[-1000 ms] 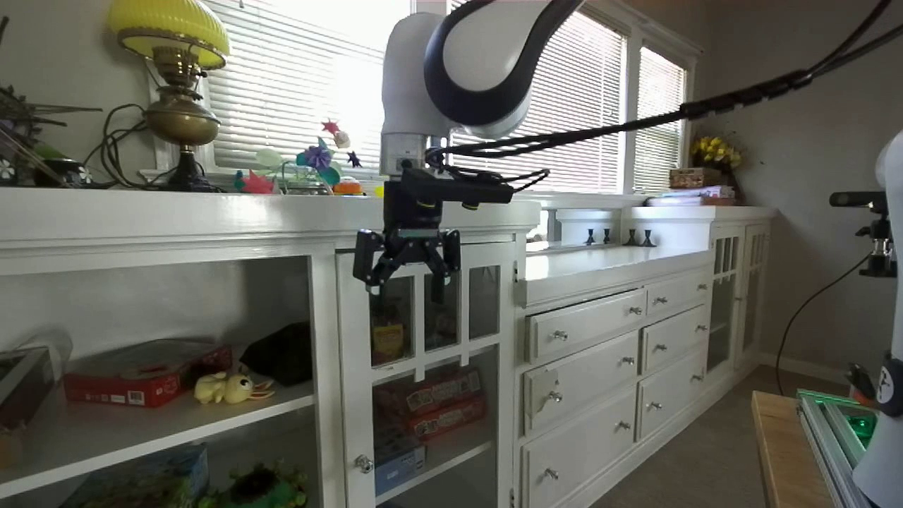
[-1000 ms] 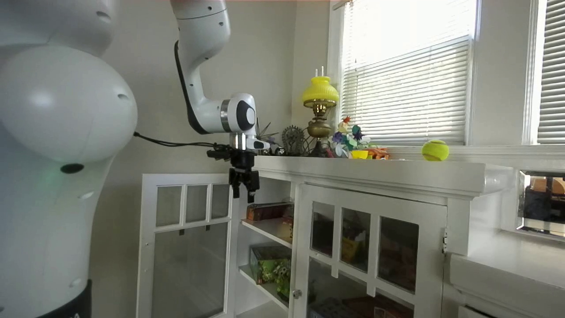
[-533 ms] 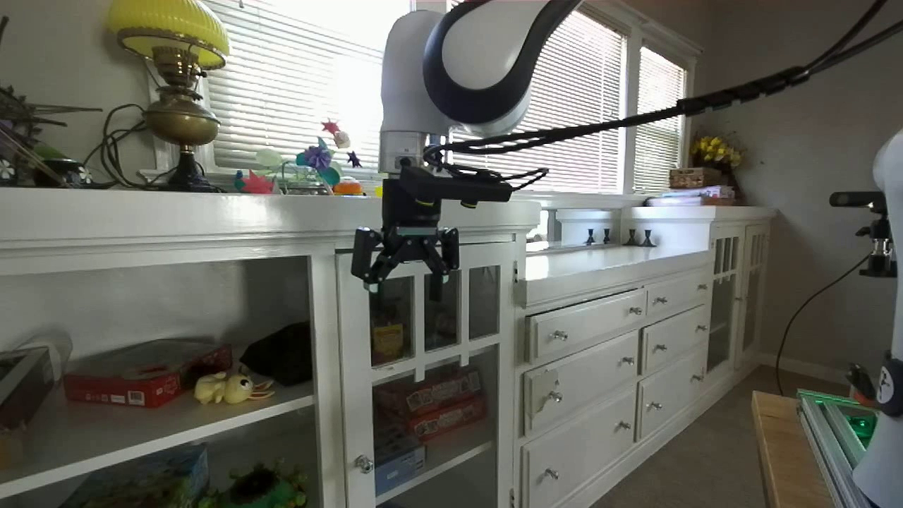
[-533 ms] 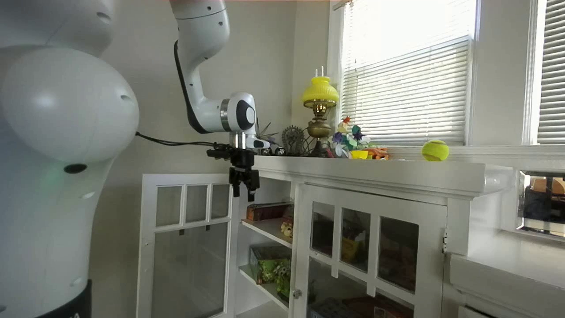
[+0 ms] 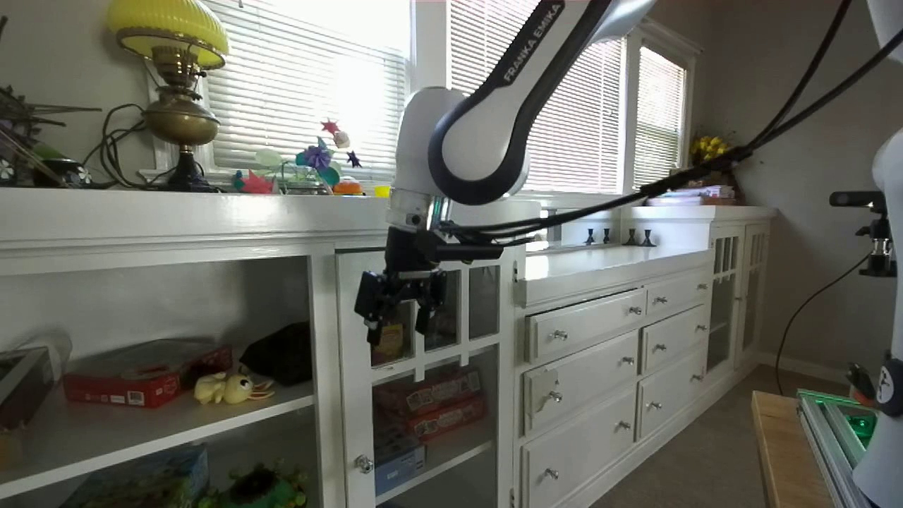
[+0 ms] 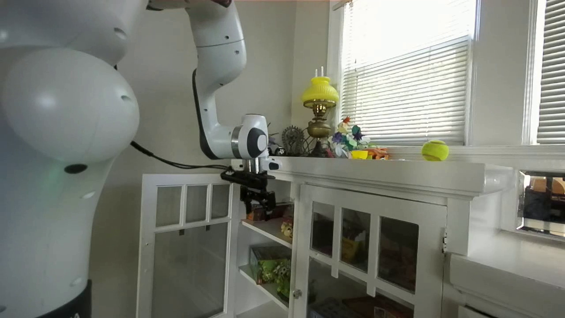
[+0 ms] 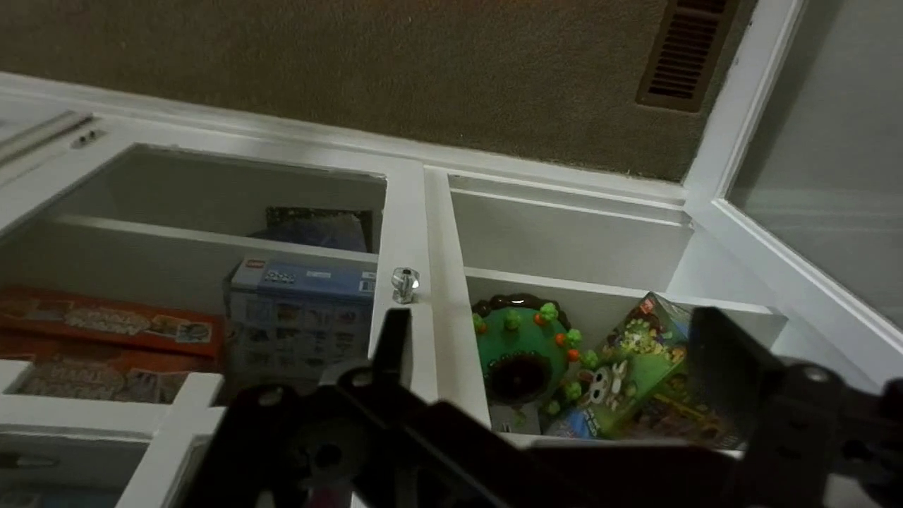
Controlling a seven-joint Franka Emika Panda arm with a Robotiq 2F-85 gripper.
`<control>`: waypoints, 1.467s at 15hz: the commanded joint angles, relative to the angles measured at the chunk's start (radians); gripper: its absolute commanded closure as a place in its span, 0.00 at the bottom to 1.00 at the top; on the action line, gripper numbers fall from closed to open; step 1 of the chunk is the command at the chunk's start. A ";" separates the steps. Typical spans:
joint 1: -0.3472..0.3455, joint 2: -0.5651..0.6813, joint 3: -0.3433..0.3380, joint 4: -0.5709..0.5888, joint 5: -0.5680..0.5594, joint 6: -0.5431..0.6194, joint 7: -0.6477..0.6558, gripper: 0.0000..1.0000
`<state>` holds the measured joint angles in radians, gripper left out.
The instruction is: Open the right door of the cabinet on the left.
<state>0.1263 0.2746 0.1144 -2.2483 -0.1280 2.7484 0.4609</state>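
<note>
In an exterior view, the cabinet (image 5: 162, 219) stretches from the left edge to mid-frame, an open shelf (image 5: 152, 447) at lower left carrying a red box (image 5: 152, 382). Next, at lower centre, comes the right door (image 5: 437, 358) — closed, its clear knob (image 5: 364, 464) near the bottom edge of the view. The end effector (image 5: 398, 331) hangs before the door's upper panes (image 5: 484, 302), its fingers (image 7: 730, 367) spread wide with nothing between them. White drawers (image 5: 614, 374) run on to the right.

I expect the door to be rigid and fairly light, turning on hinges (image 5: 516, 271) down its right edge, though it may stick at first. The panes look breakable, so pull by the knob; that looks smooth, and a loose pinch would likely slip — better to close squarely around it.

The door's foot is cut off in both exterior views. In the wrist view its top runs out at lower left, partly behind the dark end effector. Whether it latches cannot be seen, and the gap from fingers to door is hard to judge.
</note>
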 commanded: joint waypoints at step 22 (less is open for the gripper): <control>0.075 0.539 -0.197 0.303 0.061 0.288 -0.191 0.00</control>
<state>0.1534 0.6989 -0.0404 -2.0423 -0.1104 2.9855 0.2611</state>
